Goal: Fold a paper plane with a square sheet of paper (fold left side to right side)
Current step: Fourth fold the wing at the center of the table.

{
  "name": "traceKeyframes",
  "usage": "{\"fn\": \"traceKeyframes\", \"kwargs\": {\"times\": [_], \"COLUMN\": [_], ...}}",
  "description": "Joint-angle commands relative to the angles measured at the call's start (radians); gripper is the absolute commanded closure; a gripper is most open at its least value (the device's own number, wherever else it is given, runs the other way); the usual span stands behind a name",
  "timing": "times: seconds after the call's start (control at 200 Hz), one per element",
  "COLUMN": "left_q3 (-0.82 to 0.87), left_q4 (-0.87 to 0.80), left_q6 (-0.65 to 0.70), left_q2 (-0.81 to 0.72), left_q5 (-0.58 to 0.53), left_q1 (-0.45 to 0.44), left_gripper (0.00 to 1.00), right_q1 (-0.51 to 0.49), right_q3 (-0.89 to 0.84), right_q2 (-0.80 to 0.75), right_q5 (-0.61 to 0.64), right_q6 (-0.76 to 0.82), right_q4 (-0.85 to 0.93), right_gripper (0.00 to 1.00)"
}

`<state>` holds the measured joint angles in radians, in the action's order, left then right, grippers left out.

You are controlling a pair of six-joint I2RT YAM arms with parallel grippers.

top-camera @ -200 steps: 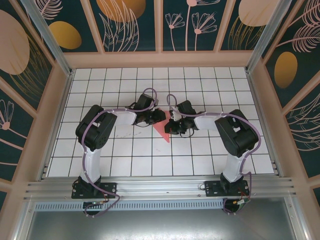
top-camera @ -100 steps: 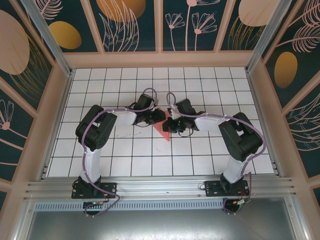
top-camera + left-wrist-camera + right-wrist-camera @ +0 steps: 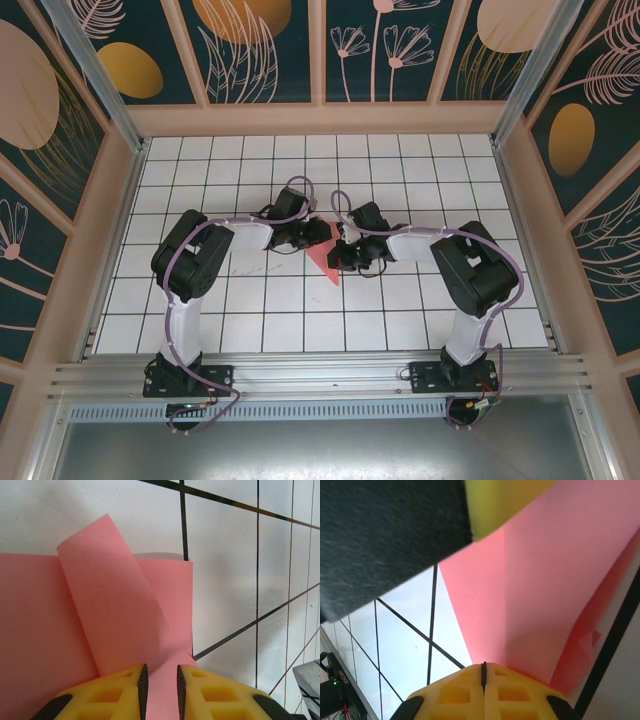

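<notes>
Sheet (image 3: 105,615) pink-red, folded to point, loose flap curling upward.

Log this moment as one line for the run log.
phase: folding | left gripper: jaws slightly apart over paper | right gripper: shut on paper | flap: lifted, curling

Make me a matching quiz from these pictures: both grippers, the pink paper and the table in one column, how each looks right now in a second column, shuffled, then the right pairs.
Things
1. left gripper
2. right gripper
3. thin pink-red sheet of paper
4. white tiled table

States
A. crossed by dark grid lines
B. yellow fingers pressed together, paper coming out from between them
C. yellow fingers slightly apart, pink showing in the gap
D. partly folded, one flap lying over the rest

Pairs: 1-C, 2-B, 3-D, 4-A
</notes>
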<state>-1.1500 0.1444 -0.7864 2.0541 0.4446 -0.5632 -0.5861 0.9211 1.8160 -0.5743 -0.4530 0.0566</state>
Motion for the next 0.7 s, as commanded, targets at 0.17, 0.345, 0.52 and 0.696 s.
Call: {"fn": "traceKeyframes", "kwargs": {"times": [0.17,0.345,0.52,0.696], "left_q3": [0.024,0.021,0.021,0.019], "left_q4": [-0.129,-0.131,-0.133,-0.134], "left_q6": [0.028,0.029,0.030,0.030], "left_q2": [0.056,0.056,0.058,0.061], "left_q5": [-0.076,-0.080,-0.080,-0.083], "left_q1": [0.000,0.000,0.000,0.001], "left_gripper": [0.73,0.73,0.73,0.73], "right_q1": [-0.007,-0.014,-0.015,-0.016], "right_q3": [-0.002,-0.010,-0.023,-0.028], "right_q2": [0.013,0.016,0.014,0.014], "right_q5": [0.010,0.007,0.022,0.040], "right_q6": [0.025,0.030,0.031,0.037], "right_q4": [0.060,0.074,0.079,0.095], "right_gripper": [1.00,1.00,1.00,1.00]}}
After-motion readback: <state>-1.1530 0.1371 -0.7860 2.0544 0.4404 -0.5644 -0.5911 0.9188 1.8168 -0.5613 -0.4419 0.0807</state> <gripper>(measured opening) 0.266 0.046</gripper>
